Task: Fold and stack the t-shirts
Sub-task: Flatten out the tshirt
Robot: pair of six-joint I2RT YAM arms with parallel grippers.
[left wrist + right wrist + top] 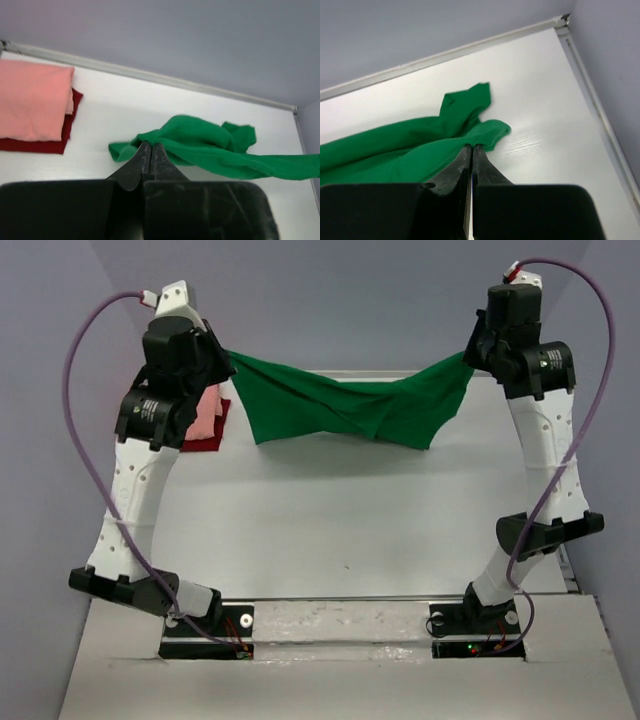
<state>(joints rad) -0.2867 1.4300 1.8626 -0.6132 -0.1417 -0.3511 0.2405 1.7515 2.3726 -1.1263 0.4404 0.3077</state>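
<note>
Left gripper (150, 146) and right gripper (472, 148) each pinch the green t-shirt (330, 405) aloft.

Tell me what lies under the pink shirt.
A folded dark red shirt lies under the pink shirt, both on the table. Only strips along two of its edges show. The rest is covered, so anything between them cannot be seen.

Green tee (340, 405): bright plain green. Pink tee (30, 100): plain salmon-pink. Red tee (35, 146): plain dark red. Table (330, 525): white, faint grain. Walls (350, 300): pale grey-lilac. Left arm (135, 490), right arm (548, 455): white shells w/ black joints; cables (68, 370) purple. Left gripper (151, 147) & right gripper (472, 149): black fingers
</note>
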